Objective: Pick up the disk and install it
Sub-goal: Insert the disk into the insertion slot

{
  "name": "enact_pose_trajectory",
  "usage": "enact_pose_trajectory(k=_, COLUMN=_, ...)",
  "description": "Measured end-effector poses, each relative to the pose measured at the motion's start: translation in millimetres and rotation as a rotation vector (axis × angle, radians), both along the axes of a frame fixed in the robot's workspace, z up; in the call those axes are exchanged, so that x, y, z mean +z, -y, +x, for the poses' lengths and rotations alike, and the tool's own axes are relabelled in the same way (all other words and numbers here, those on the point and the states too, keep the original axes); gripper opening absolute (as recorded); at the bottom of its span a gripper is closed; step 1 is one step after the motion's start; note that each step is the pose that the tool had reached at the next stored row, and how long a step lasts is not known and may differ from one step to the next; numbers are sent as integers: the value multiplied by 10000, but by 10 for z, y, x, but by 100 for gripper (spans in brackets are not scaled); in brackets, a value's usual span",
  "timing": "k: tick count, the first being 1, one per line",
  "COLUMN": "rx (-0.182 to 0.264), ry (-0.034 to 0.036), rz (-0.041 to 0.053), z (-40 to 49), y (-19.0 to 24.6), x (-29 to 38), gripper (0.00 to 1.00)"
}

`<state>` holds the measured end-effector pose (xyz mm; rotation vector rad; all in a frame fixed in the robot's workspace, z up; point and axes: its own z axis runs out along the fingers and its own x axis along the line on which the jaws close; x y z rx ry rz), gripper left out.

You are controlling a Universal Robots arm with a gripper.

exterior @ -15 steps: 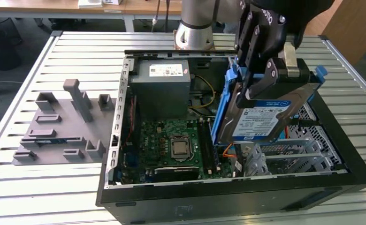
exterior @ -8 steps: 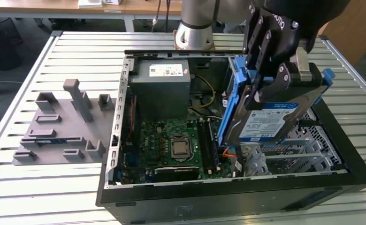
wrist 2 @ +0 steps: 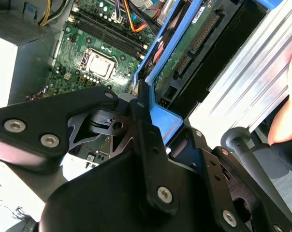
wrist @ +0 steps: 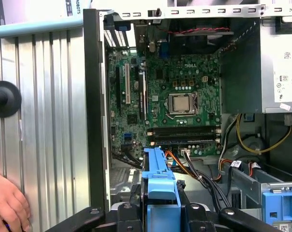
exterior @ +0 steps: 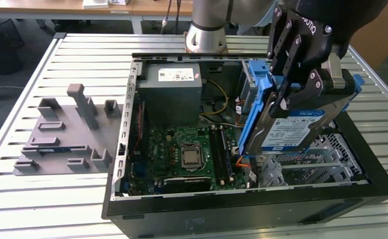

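Exterior view shows a big metal table (exterior: 41,209) with an open computer case (exterior: 247,216) on it. The gripper (exterior: 308,91) hangs over the case, on the exterior view's right. Its fingers pinch the disk (exterior: 295,125), which is tilted, up in the air above the case. A person's hand (wrist: 8,205) is by the table in the first wrist view.

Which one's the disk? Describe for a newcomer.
Find the open computer case. Over its side at the exterior view's right, the gripper clamps the disk. It is flat silver with blue rails and a white-and-blue label, unlike the boxy grey power supply.
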<state>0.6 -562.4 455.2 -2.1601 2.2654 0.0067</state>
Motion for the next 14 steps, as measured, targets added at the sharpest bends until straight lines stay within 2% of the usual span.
enact_pose_trajectory(k=7, rx=0, ry=0, rz=1, z=1, y=2, x=-1, gripper=36)
enact_pose_trajectory(k=14, rx=1, ry=0, rz=-26, z=15, y=40, x=-3, gripper=36)
